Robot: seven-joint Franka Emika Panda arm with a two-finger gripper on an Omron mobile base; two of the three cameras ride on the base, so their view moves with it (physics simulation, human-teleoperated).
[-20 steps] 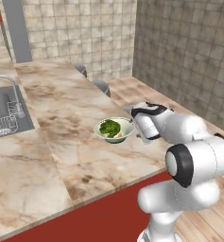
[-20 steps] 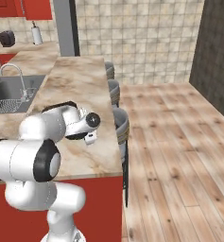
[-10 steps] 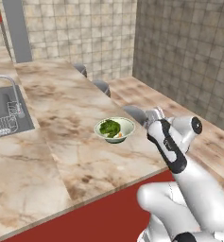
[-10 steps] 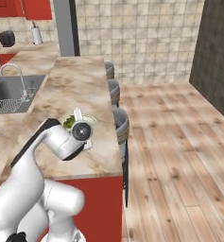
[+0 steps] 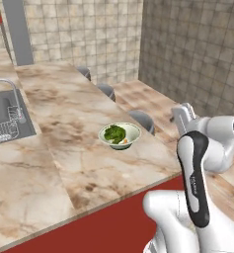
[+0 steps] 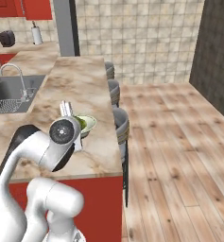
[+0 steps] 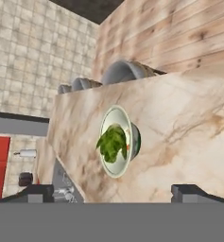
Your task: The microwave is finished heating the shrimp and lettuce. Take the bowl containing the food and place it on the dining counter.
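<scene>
The arm had swung back and upward from the bowl (image 5: 119, 136). The gripper (image 7: 118, 191), fingers spread and empty, pointed back at the dining counter (image 5: 84, 123).

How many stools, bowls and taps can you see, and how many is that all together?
Stools: 3
Bowls: 1, the bowl with the lettuce on the dining counter
Taps: 1, the tap at the sink
Total: 5
</scene>
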